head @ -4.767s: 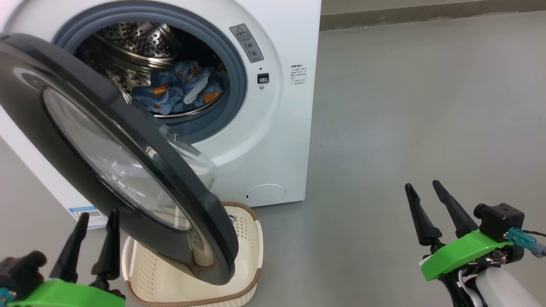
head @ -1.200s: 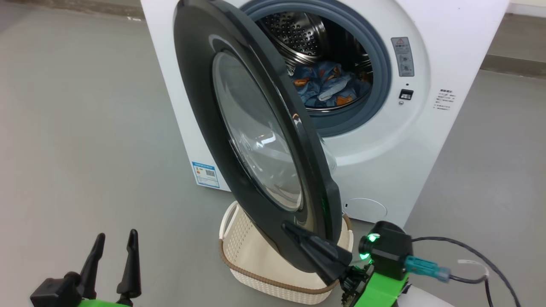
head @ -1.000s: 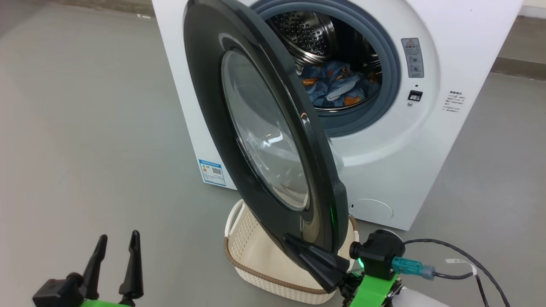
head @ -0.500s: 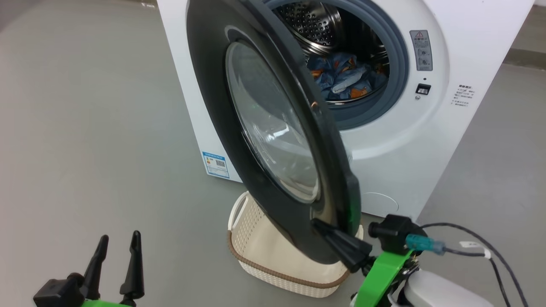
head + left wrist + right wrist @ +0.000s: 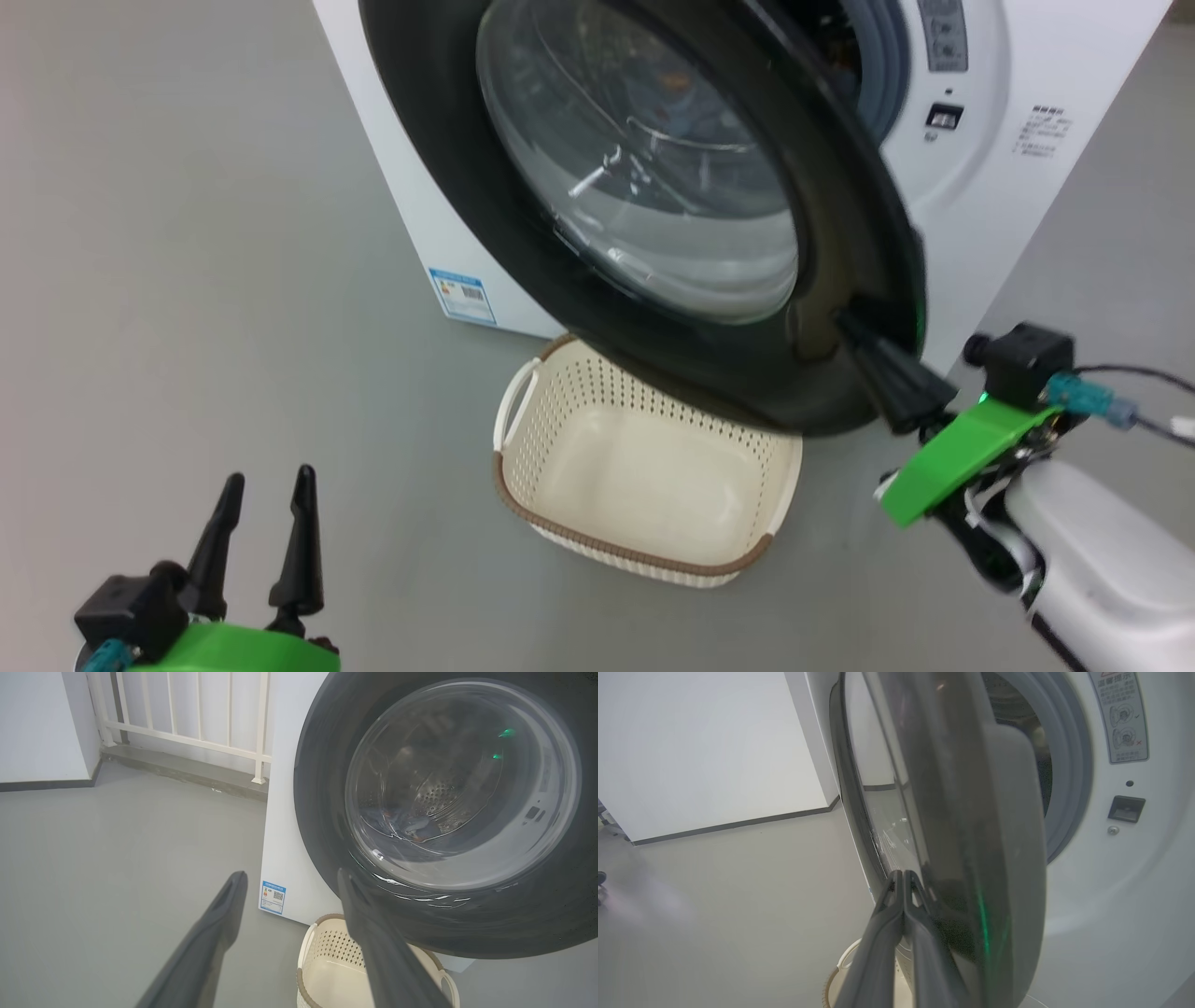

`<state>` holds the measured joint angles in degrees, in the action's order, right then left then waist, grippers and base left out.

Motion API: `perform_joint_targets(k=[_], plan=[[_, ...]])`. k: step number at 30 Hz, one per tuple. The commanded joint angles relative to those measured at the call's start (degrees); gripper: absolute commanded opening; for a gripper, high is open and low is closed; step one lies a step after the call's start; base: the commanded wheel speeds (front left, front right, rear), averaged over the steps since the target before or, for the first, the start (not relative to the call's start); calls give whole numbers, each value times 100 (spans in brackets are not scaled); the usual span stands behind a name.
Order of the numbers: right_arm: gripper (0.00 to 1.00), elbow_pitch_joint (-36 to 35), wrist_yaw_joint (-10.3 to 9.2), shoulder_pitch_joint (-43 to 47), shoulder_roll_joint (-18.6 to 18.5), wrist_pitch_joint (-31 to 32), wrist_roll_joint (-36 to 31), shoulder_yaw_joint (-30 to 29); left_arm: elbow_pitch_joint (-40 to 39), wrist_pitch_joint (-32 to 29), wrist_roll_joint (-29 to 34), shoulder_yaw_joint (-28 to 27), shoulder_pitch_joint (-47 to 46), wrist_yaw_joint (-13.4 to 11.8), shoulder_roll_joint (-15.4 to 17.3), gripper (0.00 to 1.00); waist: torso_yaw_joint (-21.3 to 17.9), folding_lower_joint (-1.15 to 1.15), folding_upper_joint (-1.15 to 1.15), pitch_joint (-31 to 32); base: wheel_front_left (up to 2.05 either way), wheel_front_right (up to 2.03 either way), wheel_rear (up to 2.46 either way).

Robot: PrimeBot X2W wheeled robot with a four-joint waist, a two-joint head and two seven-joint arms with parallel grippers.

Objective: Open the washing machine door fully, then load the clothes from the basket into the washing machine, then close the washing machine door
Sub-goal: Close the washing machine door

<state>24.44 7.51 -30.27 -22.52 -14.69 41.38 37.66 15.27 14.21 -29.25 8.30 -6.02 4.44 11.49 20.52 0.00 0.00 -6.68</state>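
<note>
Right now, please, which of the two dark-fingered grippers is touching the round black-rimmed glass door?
The right gripper: shut, tips at the rim of the washing machine door; the left gripper stands open, away from it.

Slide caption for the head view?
Right gripper, jaws shut, against the glossy black-rimmed round glass door, half closed on the white front-loading washer; empty cream perforated basket below; left gripper open.

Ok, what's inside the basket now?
Nothing shows in the basket: its cream floor and perforated walls are bare. The washing machine door covers its far right edge, so that strip cannot be checked.
</note>
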Motion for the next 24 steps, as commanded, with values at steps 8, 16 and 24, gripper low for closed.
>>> perform_joint_targets(k=[8, 16, 24], plan=[[0, 349, -2, -811, -199, -30, -40, -586, -141, 74, 21, -205, -587, 59, -13, 100, -45, 0, 0, -863, 0, 0, 0], [0, 563, -2, -1527, -341, -30, -34, -655, -177, 77, 82, -324, -844, 112, -20, 100, 19, 0, 0, -1340, 0, 0, 0], [0, 814, -2, -2411, -612, -30, -4, -583, -230, 78, 186, -440, -1068, 182, -250, 100, 169, 0, 0, -1847, 0, 0, 0]])
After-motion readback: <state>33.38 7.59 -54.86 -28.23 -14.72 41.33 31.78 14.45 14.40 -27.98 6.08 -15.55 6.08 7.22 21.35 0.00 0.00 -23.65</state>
